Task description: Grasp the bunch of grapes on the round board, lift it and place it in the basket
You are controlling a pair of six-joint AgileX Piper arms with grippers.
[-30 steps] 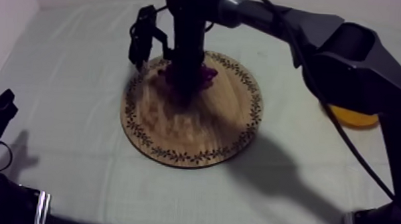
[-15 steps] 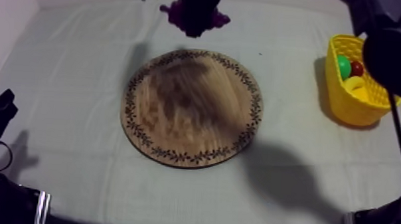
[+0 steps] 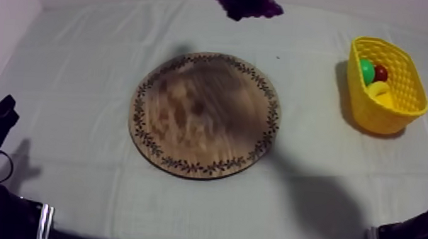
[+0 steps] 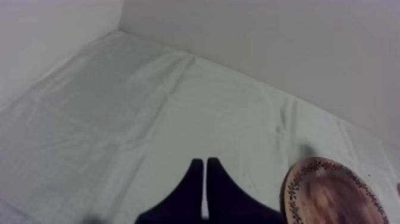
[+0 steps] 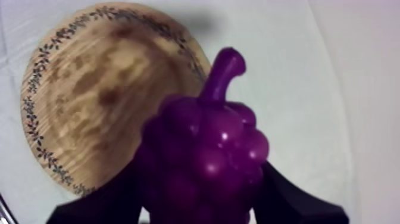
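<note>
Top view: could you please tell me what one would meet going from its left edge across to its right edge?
In order: left end effector → board → basket.

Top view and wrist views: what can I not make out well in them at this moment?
Bunch of grapes, top view: cut off by the upper edge, so its upper part is lost.
Right hand, right wrist view: the grapes cover its fingertips.
Yellow basket, top view: its wall half hides the toy fruit inside; their kinds are unclear.
Wooden board, left wrist view: cut off by the picture's edge.
</note>
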